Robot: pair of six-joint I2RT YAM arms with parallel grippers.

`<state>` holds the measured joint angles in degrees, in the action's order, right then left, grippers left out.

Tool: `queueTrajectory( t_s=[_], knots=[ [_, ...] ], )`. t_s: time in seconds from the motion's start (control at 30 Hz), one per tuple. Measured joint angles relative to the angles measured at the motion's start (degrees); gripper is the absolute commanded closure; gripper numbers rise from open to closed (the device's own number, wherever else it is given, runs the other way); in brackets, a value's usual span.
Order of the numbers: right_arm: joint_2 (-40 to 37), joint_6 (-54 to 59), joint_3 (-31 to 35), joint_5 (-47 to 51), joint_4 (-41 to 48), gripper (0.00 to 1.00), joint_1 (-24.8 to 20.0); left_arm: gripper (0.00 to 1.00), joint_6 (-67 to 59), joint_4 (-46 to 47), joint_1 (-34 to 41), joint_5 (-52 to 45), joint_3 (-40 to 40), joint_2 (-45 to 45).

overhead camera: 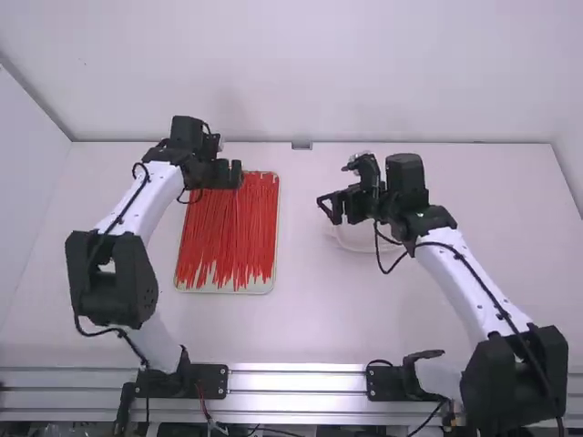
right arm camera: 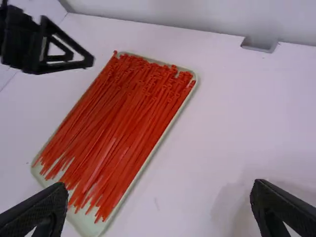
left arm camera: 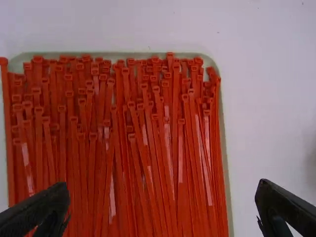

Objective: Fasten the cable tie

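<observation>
Left pincer (left arm camera: 160, 213) and right pincer (right arm camera: 158, 212): both spread wide, holding nothing.
We find the red cable ties (overhead camera: 230, 232) on a tray (overhead camera: 270, 289), beneath the left pincer, well apart from the right pincer.

Gap between tray (overhead camera: 228, 290) and right pincer (overhead camera: 330, 208)
</observation>
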<state>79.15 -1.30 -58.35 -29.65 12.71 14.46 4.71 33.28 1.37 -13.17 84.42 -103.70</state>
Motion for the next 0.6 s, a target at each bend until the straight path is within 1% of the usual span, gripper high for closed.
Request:
queueTrajectory(
  t_s=[0.1, 0.17, 0.3, 0.37, 0.53, 0.6],
  knots=[
    [1.1, 0.0, -1.2, 0.0, 0.0, 0.02, -0.1, 0.06, 0.0, -1.7, 0.0, -1.1, 1.0, -2.4],
    [2.2, 0.0, -2.1, 0.0, -0.1, 0.02, -0.2, 0.11, 0.0, -3.1, 0.0, -1.7, 1.1, -4.2],
    [4.3, 0.2, -3.1, 0.0, -1.5, 0.02, -0.2, 0.16, 0.5, -4.8, 0.0, -1.8, 1.1, -6.9],
    [5.7, 0.2, -3.5, 0.0, -2.2, 0.02, -0.2, 0.21, 1.4, -6.2, 0.0, -1.4, 1.1, -8.3],
    [8.7, 0.2, -4.2, 0.0, -2.2, 0.02, -0.2, 0.27, 1.9, -9.1, 0.0, -1.2, 1.1, -10.9],
    [9.9, 0.2, -4.7, 0.0, -2.2, 0.02, -0.2, 0.31, 2.0, -10.5, 0.0, -1.2, 1.1, -11.8]
  ],
)
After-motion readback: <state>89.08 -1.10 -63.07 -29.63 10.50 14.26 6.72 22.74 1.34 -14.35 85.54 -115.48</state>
